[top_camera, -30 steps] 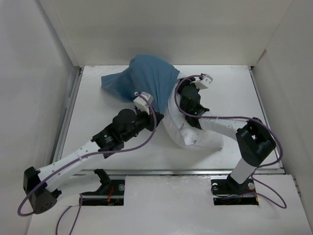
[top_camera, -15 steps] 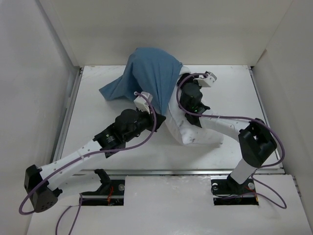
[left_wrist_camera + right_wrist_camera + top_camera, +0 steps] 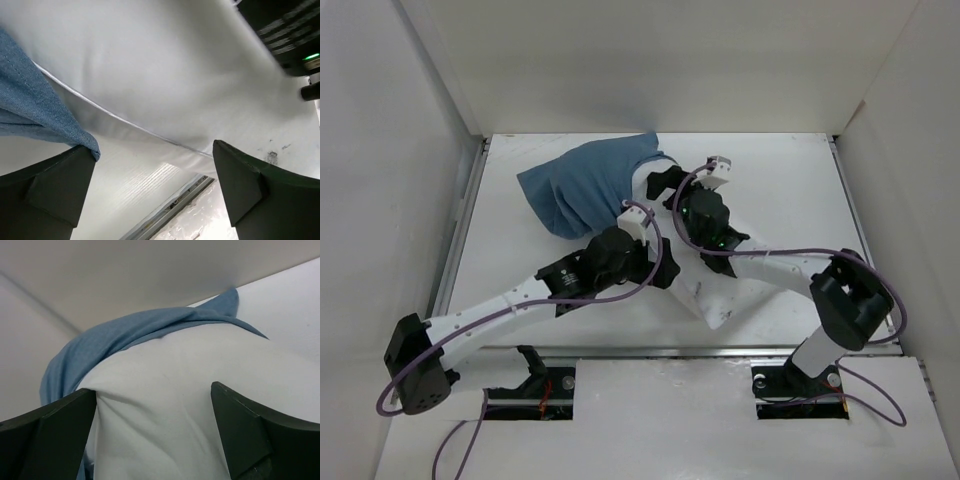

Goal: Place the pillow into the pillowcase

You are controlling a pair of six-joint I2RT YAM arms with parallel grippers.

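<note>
Pillow [image 3: 720, 295] is lying diagonally across the middle of the white table [image 3: 800, 180], its near corner pointing toward the arm bases and its far end tucked under blue cloth. In the right wrist view its plump white surface [image 3: 175, 390] is filling the space ahead of the fingers. The pillowcase [image 3: 582, 190] is sitting in a wrinkled heap on the far left part of the table, and its open end is draping over the pillow's far end. From the right wrist, the blue cloth [image 3: 125, 335] is wrapping over the top of the white mound.

The left arm is reaching in from the near left and lying across the pillow's left edge. Its gripper, the left gripper [image 3: 663, 272], is standing with jaws spread wide, pinching nothing; in its own camera a blue hem [image 3: 75, 135] is touching the tip of one finger [image 3: 50, 190].

The right arm is bending over the pillow from the near right. The right gripper [image 3: 658, 180] is hovering at the pillowcase's mouth, jaws likewise spread apart, with nothing clamped between its fingers [image 3: 55, 430].
</note>
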